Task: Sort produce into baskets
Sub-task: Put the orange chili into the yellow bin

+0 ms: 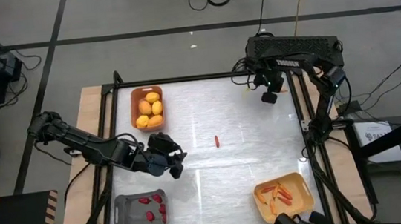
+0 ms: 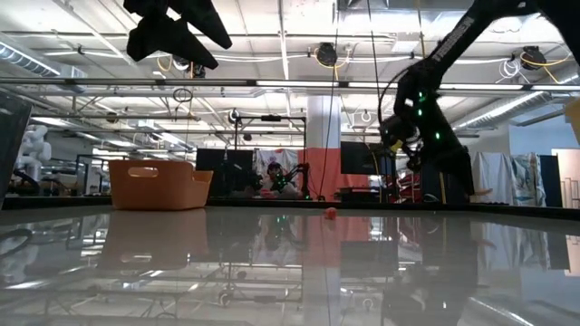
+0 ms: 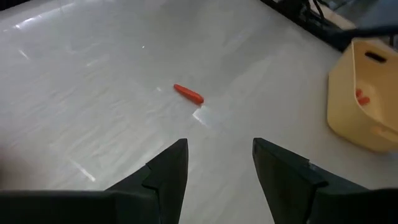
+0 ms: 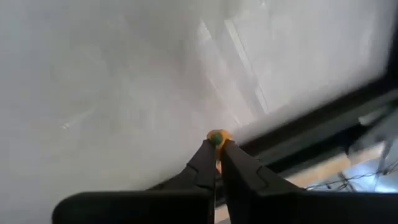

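Near the tabletop's left edge, the left gripper [image 1: 174,164] hangs with its fingers [image 3: 168,171] partly open and nothing between them, pointing toward a lone red chilli [image 1: 217,141] lying at the tabletop's middle; by the far right corner the right gripper [image 1: 269,96] pinches a small yellow-orange piece [image 4: 216,138] between narrow fingers; lemons [image 1: 149,108] fill the orange basket [image 1: 134,96] at the far left, chillies [image 1: 151,207] the grey basket [image 1: 124,213] near left, carrots [image 1: 278,193] the yellow basket [image 1: 302,187] near right.
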